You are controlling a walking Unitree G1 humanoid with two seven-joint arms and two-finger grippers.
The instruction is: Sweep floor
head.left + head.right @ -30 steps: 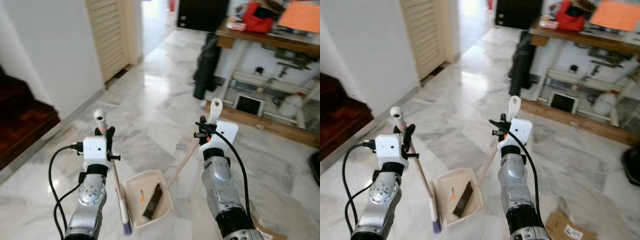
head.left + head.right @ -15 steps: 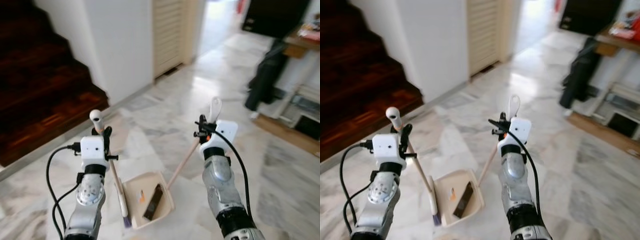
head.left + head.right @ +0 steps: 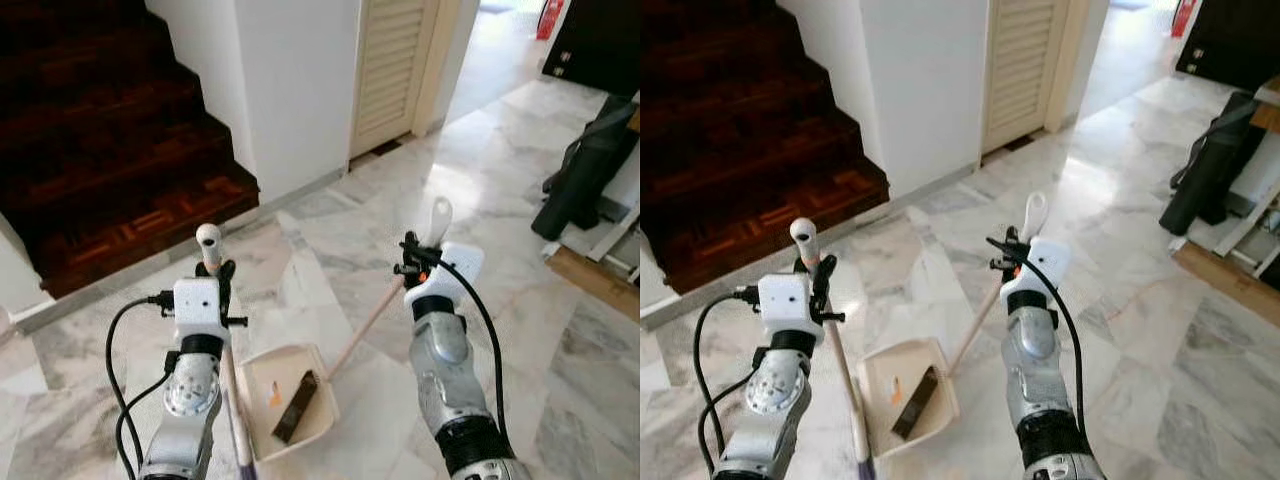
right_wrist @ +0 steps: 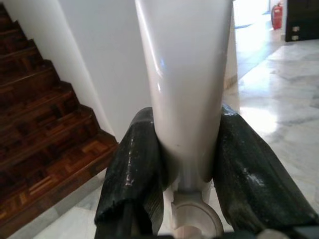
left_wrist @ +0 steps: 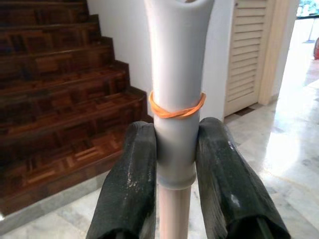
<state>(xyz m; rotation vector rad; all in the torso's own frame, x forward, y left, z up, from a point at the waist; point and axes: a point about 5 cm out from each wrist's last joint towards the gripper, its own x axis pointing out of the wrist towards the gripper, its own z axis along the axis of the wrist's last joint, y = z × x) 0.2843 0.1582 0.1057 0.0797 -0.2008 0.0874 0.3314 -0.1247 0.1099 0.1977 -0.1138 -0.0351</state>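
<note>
The cream plastic dustpan (image 3: 291, 397) rests on the pale marble floor (image 3: 330, 250) between the two arms, already carrying a dark flat piece of debris (image 3: 295, 406) and a small orange scrap (image 3: 275, 397). Its long pale handle (image 3: 372, 318) slants up to the right gripper (image 4: 185, 164), whose fingers are clamped around the white grip. The left gripper (image 5: 175, 164) is closed on the thin cream broom handle (image 3: 228, 370) just below an orange rubber band (image 5: 177, 110); the bristles sit low beside the pan's left wall. To do this well, keep the pan level so nothing spills, and keep both grips firm while moving along the dark wooden stairs (image 3: 100, 130).
</note>
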